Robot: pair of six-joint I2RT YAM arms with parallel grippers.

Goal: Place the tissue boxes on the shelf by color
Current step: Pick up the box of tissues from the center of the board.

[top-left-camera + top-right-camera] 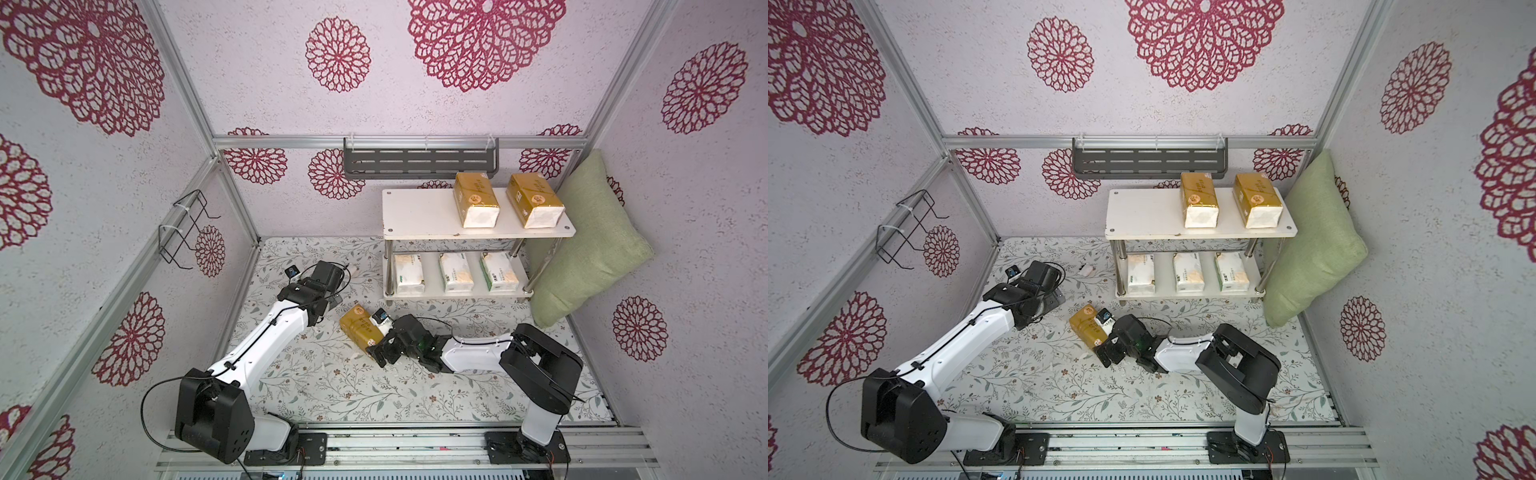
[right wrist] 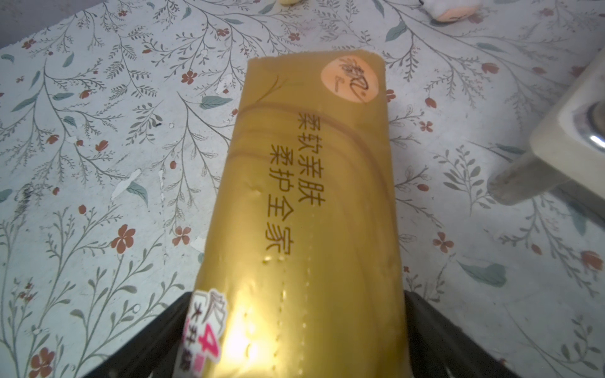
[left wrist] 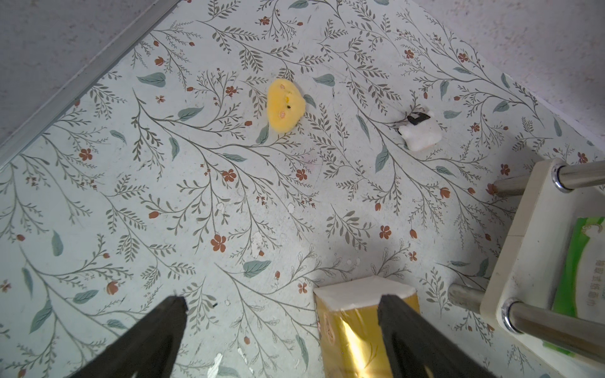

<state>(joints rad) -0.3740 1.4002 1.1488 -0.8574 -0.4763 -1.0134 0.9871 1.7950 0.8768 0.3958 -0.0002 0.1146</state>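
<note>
Fig.: 5 of 6 tissue boxes (image 1: 476, 199) sat colour-sorted on shelf (image 1: 419, 212); my R fingers (image 2: 147, 343) gaped astride last gold box (image 2: 311, 212), L fingers (image 3: 147, 337) spread, empty.

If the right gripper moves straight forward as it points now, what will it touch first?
Probably the shiny gold tissue pack: it lies on the floral mat, between the open fingers of the right gripper.

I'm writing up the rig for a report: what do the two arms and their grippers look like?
Both the left arm and the right arm have glossy white link shells with blocky matte black joint housings. A thin black cable runs along each, looping loose near the left arm's base. The left gripper and the right gripper have black, wedge-shaped fingers.
</note>
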